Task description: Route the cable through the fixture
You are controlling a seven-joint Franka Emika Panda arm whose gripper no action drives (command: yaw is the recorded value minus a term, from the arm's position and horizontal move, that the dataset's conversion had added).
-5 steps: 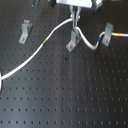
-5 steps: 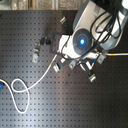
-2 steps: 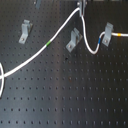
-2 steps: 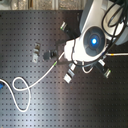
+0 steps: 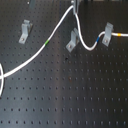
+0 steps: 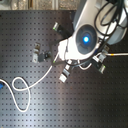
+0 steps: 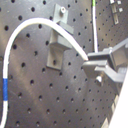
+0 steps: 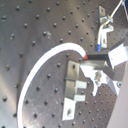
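Observation:
The white cable [image 5: 30,61] runs from the first exterior view's left edge, past its green band [image 5: 46,42], up to a peak at the top. There my gripper [image 5: 75,6] is shut on it. The cable then drops beside the middle fixture [image 5: 72,41], sags, and rises through the right fixture [image 5: 106,34]. Its yellow-orange band [image 5: 120,35] lies beyond that. In the first wrist view the cable [image 7: 35,24] arcs into my gripper [image 7: 92,64] over a fixture [image 7: 57,45]. The second wrist view shows the same pinch by my gripper [image 8: 91,59].
A third fixture [image 5: 24,31] stands alone at the first exterior view's left. In the second exterior view the white arm [image 6: 85,37] hides the gripper. The slack cable [image 6: 20,85] loops at the lower left. All sits on a black perforated board [image 5: 65,100].
My gripper has moved toward the first exterior view's top edge with the cable in it, drawing the cable into a taller peak above the middle fixture. In the second exterior view the arm has turned.

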